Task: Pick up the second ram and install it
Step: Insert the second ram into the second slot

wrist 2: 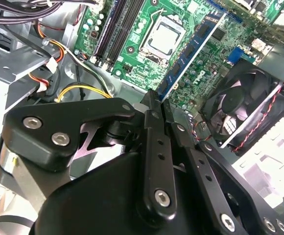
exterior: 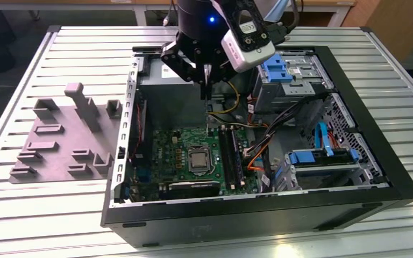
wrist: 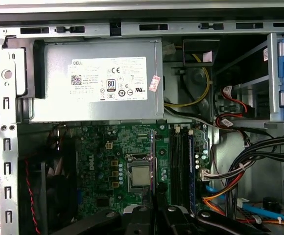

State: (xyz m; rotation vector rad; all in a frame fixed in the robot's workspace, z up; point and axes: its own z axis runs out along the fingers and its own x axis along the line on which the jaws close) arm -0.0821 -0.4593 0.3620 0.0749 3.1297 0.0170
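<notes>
Now the claw (wrist 2: 157, 100) pinches the second ram (wrist 2: 193, 50) – above the motherboard (wrist 2: 142, 24) – labels unreadable

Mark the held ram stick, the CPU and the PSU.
second ram (wrist 2: 193, 51): second wrist view, mid-length of its blue board.
CPU (wrist: 139, 175): first wrist view, centre of its metal lid.
power supply (wrist: 83, 110): first wrist view, bare grey side below its label.

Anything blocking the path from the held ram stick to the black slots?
Nothing visible. The gripper holds the second ram over the board by the processor; the black slots beside it are uncovered. The cables lie beyond them.
</notes>
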